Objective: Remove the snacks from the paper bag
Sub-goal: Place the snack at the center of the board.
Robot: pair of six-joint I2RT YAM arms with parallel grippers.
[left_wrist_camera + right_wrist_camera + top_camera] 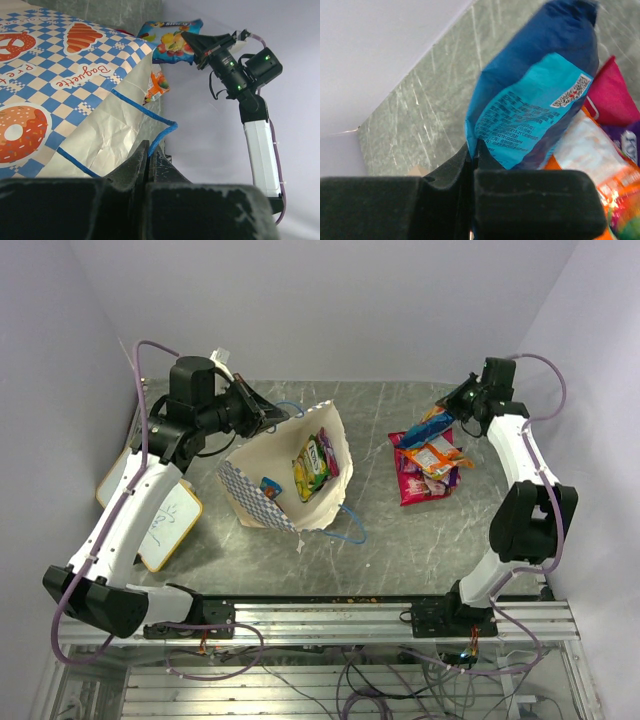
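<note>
The paper bag (285, 475) lies open in the middle left of the table, its cream inside facing up. A yellow-green packet (312, 465) and a small blue-red packet (270, 486) sit inside it. My left gripper (284, 416) is shut on the bag's thin blue cord handle (162, 135) at the far rim; the checkered outside (60, 85) fills the left wrist view. My right gripper (452, 410) is shut on the edge of a blue packet (535, 95), held over a pile of red, orange and purple packets (430, 465) on the table at the right.
A yellow-framed whiteboard (165, 520) lies at the left table edge beside the left arm. A second blue cord handle (350, 530) trails on the table in front of the bag. White walls close in the back and sides.
</note>
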